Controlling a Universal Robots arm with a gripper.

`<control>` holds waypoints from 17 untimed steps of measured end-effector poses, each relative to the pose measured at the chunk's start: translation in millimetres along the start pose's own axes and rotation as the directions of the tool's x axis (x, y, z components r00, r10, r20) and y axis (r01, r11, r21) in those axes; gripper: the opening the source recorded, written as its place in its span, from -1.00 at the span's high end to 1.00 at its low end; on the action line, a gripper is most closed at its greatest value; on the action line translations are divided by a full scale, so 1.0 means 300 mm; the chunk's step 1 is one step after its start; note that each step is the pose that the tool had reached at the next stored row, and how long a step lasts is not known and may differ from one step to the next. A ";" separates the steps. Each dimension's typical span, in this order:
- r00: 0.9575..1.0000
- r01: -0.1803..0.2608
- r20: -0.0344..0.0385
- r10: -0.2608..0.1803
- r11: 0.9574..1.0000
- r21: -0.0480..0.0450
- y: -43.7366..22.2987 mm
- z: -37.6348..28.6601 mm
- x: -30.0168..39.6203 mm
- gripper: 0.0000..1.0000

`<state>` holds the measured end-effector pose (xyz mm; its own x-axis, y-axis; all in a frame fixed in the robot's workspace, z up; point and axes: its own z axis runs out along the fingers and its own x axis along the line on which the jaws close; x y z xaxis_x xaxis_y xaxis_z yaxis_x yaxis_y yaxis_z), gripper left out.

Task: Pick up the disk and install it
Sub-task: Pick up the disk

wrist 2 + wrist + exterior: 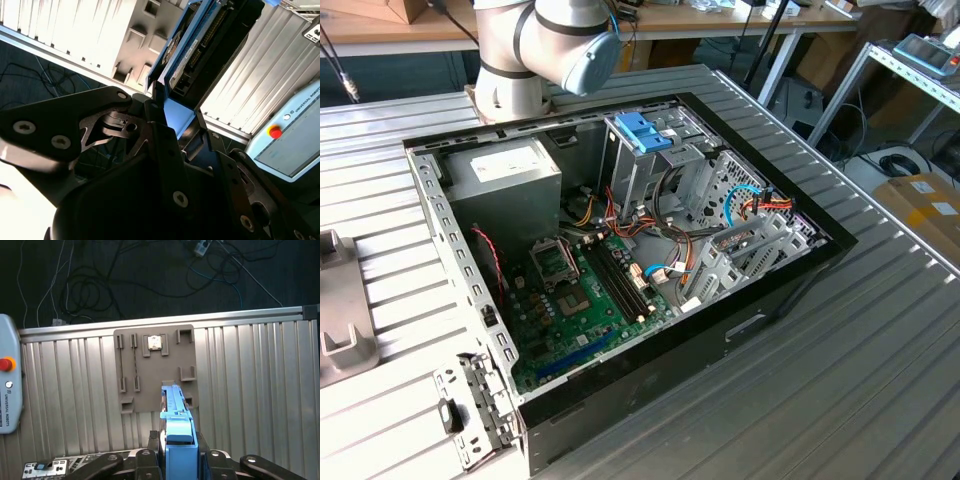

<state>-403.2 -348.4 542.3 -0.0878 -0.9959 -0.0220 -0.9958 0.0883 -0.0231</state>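
In both wrist views my gripper [175, 112] [176, 442] is shut on the disk [197, 45] [175, 412]. The disk is a flat dark-and-metal drive with light-blue rails, held edge-on and sticking out beyond the fingers. It hangs over a grey slotted holder plate [150, 370] that lies on the ribbed aluminium table [250, 385]. In the exterior view the open computer case [620, 260] lies on that table, with its silver drive cage [650, 165] and blue latch [642, 130] at the back. The arm's base [545, 50] stands behind the case.
A power-supply box [505, 175] fills the case's back corner on the exterior view's left, with the motherboard [590, 290] and loose cables in front of it. A teach pendant [7, 380] rests near the table edge, beyond which cables run over the dark floor [125, 275]. A metal bracket [470, 405] lies by the case's front corner.
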 end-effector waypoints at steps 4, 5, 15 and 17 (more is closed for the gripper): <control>1.000 0.000 0.000 0.000 1.000 0.000 -0.008 0.000 -0.001 0.26; 1.000 0.000 -0.001 0.000 1.000 0.000 -0.038 0.002 -0.003 0.26; 1.000 0.000 -0.004 0.000 1.000 0.000 -0.102 0.005 -0.009 0.26; 1.000 0.000 -0.004 0.000 1.000 0.000 -0.105 0.005 -0.009 0.26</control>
<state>-371.4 -348.4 541.5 -0.0878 -0.9960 -0.0177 -0.9958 0.0882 -0.0234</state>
